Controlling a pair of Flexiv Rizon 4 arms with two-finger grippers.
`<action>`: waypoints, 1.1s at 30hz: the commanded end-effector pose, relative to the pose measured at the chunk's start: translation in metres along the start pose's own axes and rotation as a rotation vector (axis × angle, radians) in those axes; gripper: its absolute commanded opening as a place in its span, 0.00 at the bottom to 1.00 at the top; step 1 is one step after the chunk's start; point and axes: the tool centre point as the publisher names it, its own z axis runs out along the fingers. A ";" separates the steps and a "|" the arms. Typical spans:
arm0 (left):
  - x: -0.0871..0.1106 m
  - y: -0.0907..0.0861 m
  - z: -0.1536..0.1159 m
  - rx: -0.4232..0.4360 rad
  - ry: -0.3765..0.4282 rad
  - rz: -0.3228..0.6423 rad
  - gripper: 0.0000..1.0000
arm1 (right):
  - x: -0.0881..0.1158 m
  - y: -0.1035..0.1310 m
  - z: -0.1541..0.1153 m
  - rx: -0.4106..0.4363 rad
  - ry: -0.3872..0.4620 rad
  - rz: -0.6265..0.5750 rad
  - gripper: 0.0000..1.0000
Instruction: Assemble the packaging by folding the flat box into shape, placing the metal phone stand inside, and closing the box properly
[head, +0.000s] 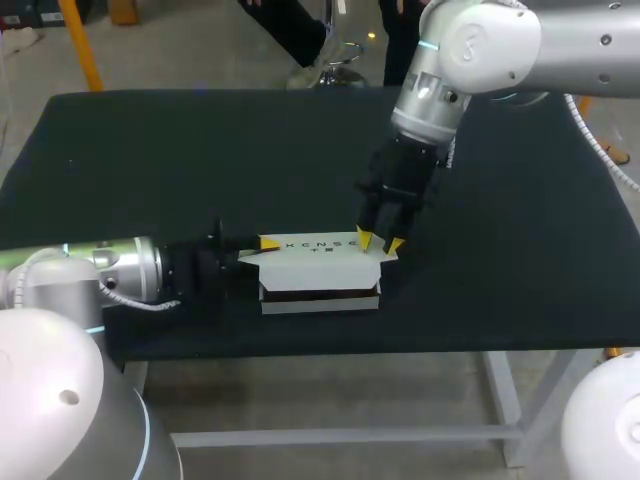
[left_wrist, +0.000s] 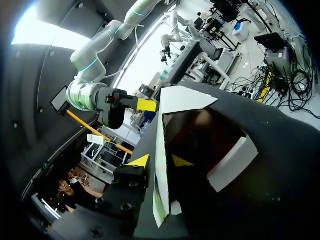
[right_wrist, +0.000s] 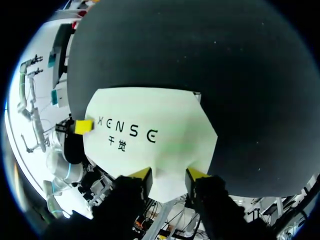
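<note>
White box (head: 320, 262), black table (head: 200, 150)

the head camera sat high behind the robot, looking down from well off on the whole table (head: 200, 150) and the box (head: 320, 268). the left wrist camera looked low across the table along its fingers (left_wrist: 140, 161), very near the box's open side just ahead of them. the right wrist camera looked straight down past its fingers (right_wrist: 141, 173) at the box top close ahead; all three shared the box, and each wrist view caught the other arm's gripper beyond it.
</note>
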 end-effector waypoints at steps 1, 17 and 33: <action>0.000 -0.003 -0.011 -0.009 -0.015 0.001 0.29 | -0.001 0.000 0.002 -0.001 0.003 0.000 0.49; -0.001 -0.015 -0.080 -0.234 0.089 -0.034 0.70 | -0.002 0.002 0.003 -0.010 0.019 0.001 0.50; -0.028 -0.011 -0.104 -0.481 0.277 -0.324 1.00 | -0.004 0.004 0.004 -0.019 0.034 -0.001 0.50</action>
